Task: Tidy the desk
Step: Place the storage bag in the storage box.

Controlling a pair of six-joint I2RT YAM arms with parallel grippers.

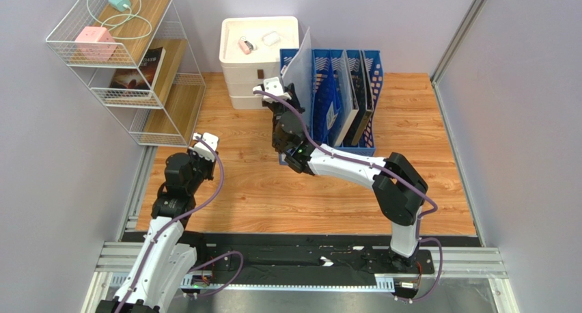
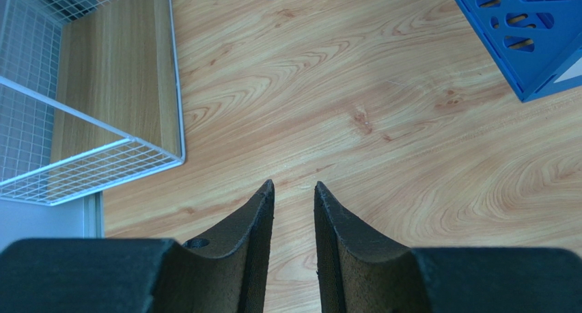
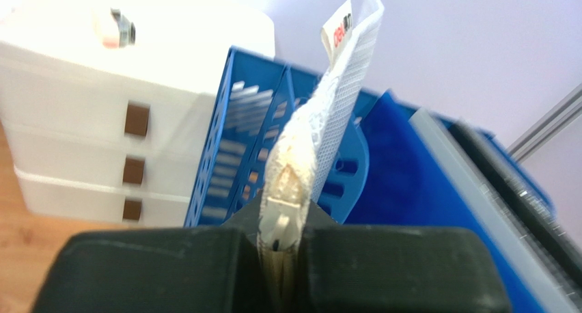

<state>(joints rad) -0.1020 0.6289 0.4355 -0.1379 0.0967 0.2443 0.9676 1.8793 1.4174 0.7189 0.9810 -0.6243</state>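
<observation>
As the desk (image 1: 259, 190) runs long left-right, the right gripper (image 3: 283, 221) clamps a mesh pouch (image 3: 341, 101), the left gripper (image 2: 294, 190) part-open, empty.

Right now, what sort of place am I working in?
Probably a staged office workstation: the wooden desk, a blue file rack where the right end effector grips a mesh pouch, and a white drawer unit.
</observation>
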